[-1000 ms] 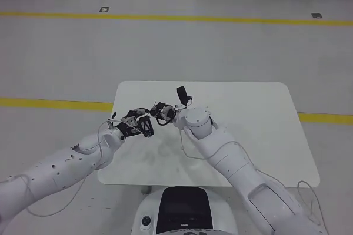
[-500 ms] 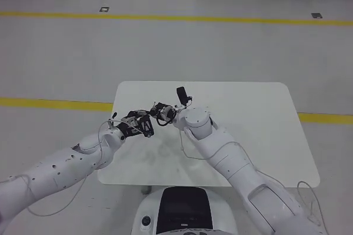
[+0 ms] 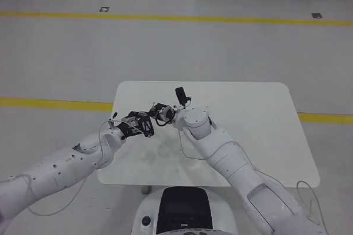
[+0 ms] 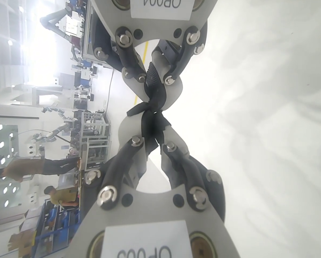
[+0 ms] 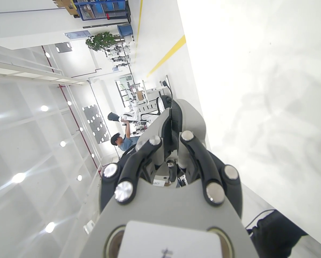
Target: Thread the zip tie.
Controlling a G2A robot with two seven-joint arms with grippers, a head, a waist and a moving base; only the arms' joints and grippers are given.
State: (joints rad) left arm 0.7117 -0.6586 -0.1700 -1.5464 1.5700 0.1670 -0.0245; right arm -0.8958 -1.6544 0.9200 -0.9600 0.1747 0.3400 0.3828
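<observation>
**Threading stage, held above the white rectangular table point(image 3: 253, 129).** The left gripper point(image 4: 151, 127) and right gripper point(image 4: 155, 95) meet tip to tip, each pinching the thin black plastic zip tie point(image 4: 135, 110) between them. The next move likely calls for opening the right gripper and drawing it back, leaving the zip tie in the left.

White table point(image 3: 253, 117) — rounded corners, plain pale top, on grey floor point(image 3: 47, 59), yellow stripes point(image 3: 165, 18)
</observation>
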